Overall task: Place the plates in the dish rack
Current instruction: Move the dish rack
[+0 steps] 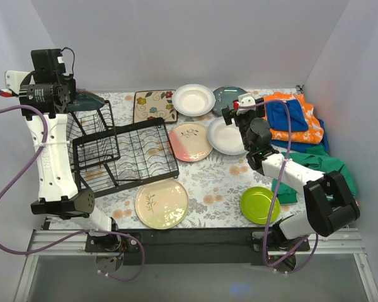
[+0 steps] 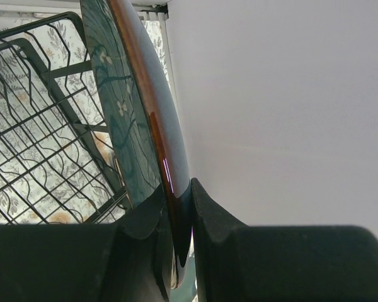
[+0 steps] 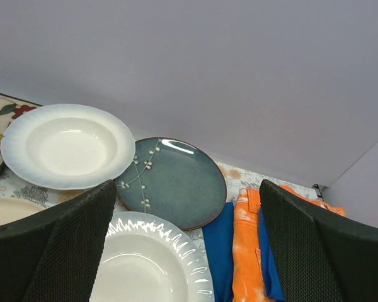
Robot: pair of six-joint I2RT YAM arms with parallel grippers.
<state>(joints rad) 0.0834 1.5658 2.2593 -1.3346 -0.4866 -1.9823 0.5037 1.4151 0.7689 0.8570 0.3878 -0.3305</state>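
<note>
My left gripper [image 2: 176, 195] is shut on the rim of a dark blue-grey plate [image 2: 135, 94] and holds it on edge above the left end of the black wire dish rack [image 1: 123, 151]. That plate shows in the top view [image 1: 88, 97] beside the gripper [image 1: 58, 94]. My right gripper [image 1: 235, 112] is open and empty, above a white deep plate [image 1: 223, 136]. Through its fingers I see a second dark blue-grey plate [image 3: 173, 179] and the other white deep plate [image 3: 63, 145]. A pink-cream plate [image 1: 190, 141], a cream sprig plate [image 1: 162, 203] and a lime green plate [image 1: 259, 204] lie flat on the table.
A square flowered dish [image 1: 155, 106] lies behind the rack. Orange, blue and green cloths [image 1: 296, 123] are heaped at the right. Grey walls close in the left, back and right. The rack's wires [image 2: 38, 126] lie below the held plate.
</note>
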